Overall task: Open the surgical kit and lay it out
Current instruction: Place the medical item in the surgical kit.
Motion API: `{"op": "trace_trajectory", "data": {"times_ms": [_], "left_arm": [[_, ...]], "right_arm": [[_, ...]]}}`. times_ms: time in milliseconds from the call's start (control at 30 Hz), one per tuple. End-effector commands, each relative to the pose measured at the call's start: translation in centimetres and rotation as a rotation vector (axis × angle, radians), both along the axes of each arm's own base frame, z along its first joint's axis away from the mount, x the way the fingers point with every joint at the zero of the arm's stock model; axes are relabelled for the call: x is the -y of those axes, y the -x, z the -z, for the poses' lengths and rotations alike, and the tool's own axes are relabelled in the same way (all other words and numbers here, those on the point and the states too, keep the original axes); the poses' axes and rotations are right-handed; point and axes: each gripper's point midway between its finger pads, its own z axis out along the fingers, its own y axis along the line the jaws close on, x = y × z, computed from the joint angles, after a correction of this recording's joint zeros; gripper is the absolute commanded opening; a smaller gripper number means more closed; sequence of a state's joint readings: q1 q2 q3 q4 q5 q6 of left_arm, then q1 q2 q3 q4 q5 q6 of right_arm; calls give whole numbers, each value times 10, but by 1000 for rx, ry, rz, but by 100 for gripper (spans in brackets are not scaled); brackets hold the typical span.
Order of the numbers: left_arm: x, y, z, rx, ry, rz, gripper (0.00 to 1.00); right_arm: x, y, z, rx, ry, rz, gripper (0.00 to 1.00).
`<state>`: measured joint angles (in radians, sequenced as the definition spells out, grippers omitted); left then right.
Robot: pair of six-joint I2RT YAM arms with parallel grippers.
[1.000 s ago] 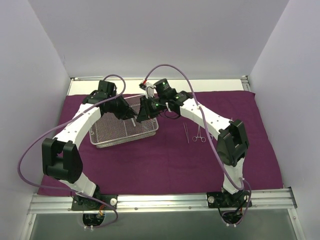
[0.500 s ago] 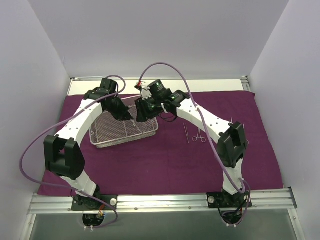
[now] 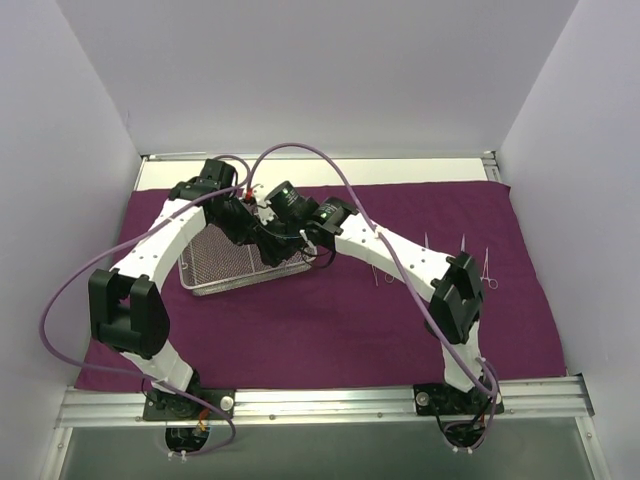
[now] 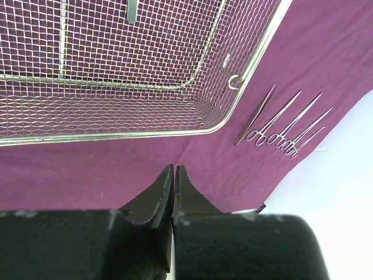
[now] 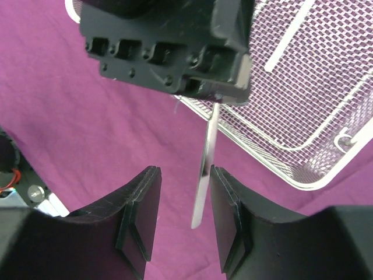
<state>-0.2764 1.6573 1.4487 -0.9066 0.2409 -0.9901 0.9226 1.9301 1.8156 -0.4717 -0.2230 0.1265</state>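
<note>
Broadly, the maroon cloth wrap lies flat and matte over nearly the whole table; the rectangular wire-mesh tray, shiny and open-weave, sits on it toward the back left corner, its right part hidden from above by both wrists; the left gripper, fingers pressed together, pinches a thin flat steel strip hanging between the spread fingers of the right gripper, apparently untouched by them; slim scissor-handled forceps lie in a row on the cloth right of the tray.
</note>
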Motion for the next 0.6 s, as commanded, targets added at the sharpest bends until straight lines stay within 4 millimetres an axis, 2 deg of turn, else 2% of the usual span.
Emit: {"op": "trace_trajectory", "data": {"times_ms": [0, 100, 267, 400, 500, 533, 567], "left_arm": [[6, 1, -12, 36, 38, 1, 2], [6, 2, -13, 37, 40, 1, 2], [8, 4, -13, 28, 54, -2, 2], [9, 6, -14, 28, 67, 0, 2], [9, 5, -15, 31, 67, 0, 2], [10, 5, -15, 31, 72, 0, 2], [11, 4, -16, 37, 79, 4, 2]], "right_arm": [[3, -12, -2, 53, 51, 31, 39], [2, -12, 6, 64, 99, 29, 37], [-5, -13, 4, 69, 96, 17, 30], [-6, -14, 10, 62, 117, 13, 28], [-6, -16, 11, 68, 124, 21, 15], [-5, -16, 12, 70, 127, 24, 1], [-5, -17, 13, 71, 132, 24, 0]]}}
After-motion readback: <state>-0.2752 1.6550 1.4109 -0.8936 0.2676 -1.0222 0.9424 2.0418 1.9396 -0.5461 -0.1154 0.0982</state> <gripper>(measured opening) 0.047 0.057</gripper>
